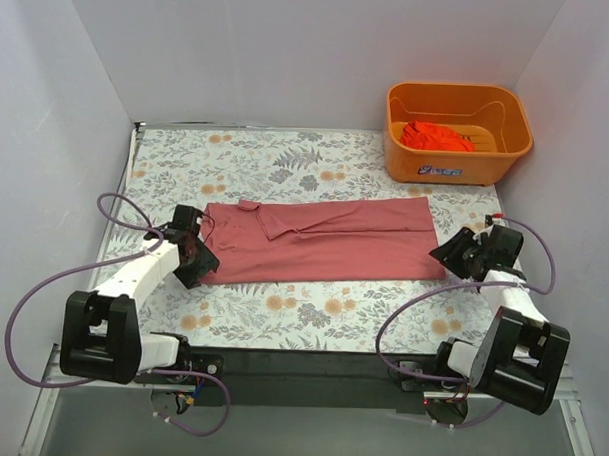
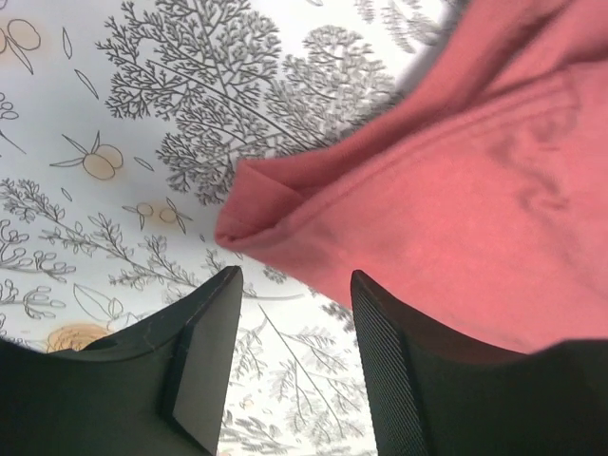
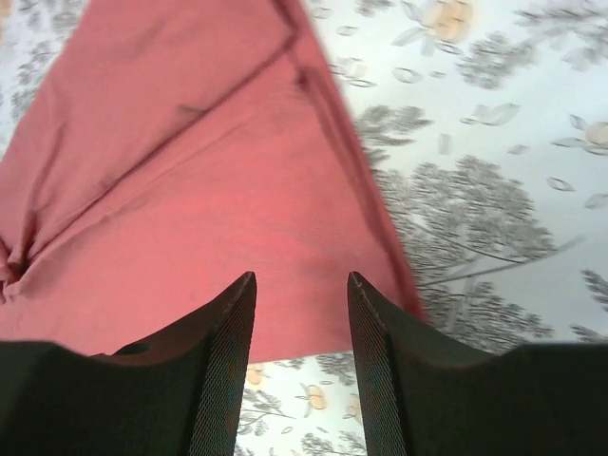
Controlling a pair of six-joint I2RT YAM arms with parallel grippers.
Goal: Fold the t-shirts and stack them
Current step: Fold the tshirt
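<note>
1. Two t-shirts: pink-red t-shirt [image 1: 324, 244] flat mid-frame, orange-red t-shirt [image 1: 438, 136] in the basket [image 1: 457, 165], upper right.
2. Left gripper [image 1: 197, 258], jaws apart and empty, at the pink-red one's left edge.
3. Right gripper [image 1: 446, 251] likewise, at its right edge.

So the surface [image 1: 282, 312] I'm working on has a white, grey-leaf and orange-flower print all over. The dusty pink-red t-shirt [image 1: 324, 247] lies flat across the middle of it, folded into a long strip with the collar end toward my left. An orange plastic basket [image 1: 487, 166] sits at the far right corner, near the shirt's right end but not touching
</note>
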